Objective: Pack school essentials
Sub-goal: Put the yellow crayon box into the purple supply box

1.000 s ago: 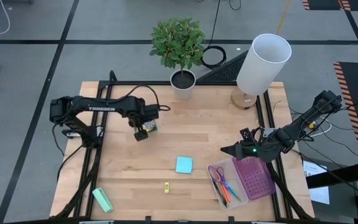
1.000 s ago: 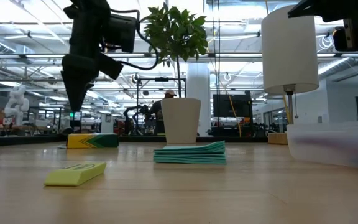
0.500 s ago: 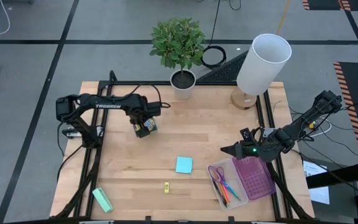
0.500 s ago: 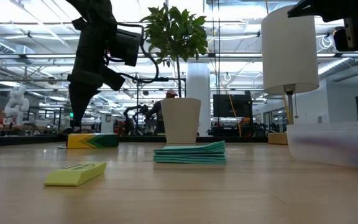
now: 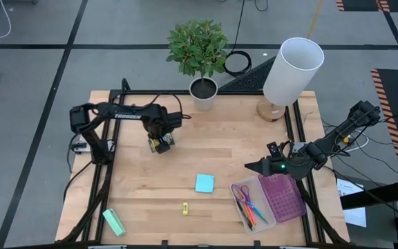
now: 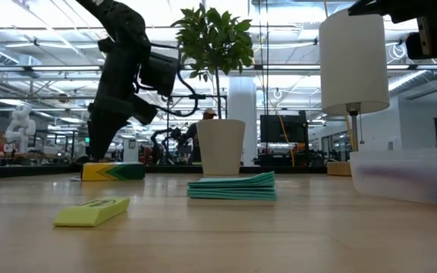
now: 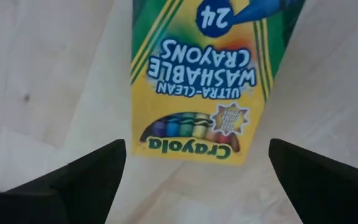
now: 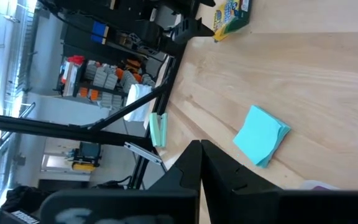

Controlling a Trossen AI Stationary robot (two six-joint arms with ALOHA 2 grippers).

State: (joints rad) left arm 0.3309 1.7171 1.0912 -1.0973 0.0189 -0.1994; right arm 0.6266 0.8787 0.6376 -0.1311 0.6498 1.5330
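The yellow-green crayon box (image 7: 204, 81) lies flat on the table at the far left (image 5: 164, 143). My left gripper (image 7: 197, 155) is open just above it, one finger on either side of the box's end and neither touching. The light-blue sticky-note pad (image 5: 204, 182) and a tiny yellow piece (image 5: 184, 207) lie near the table's middle. Purple-handled scissors and pencils (image 5: 247, 204) lie in a clear case (image 5: 262, 220) at the near right. My right gripper (image 5: 253, 167) hovers shut beside that case.
A mint-green block (image 5: 114, 222) lies at the near left corner. A potted plant (image 5: 200, 59) and a white lamp (image 5: 292, 69) stand along the far edge. The case's purple lid (image 5: 283, 197) lies open to its right. Bare wood lies between the crayon box and the pad.
My left gripper has come down toward the crayon box, still open, and its arm has tipped further over. The box, the pad and my right arm have kept still.
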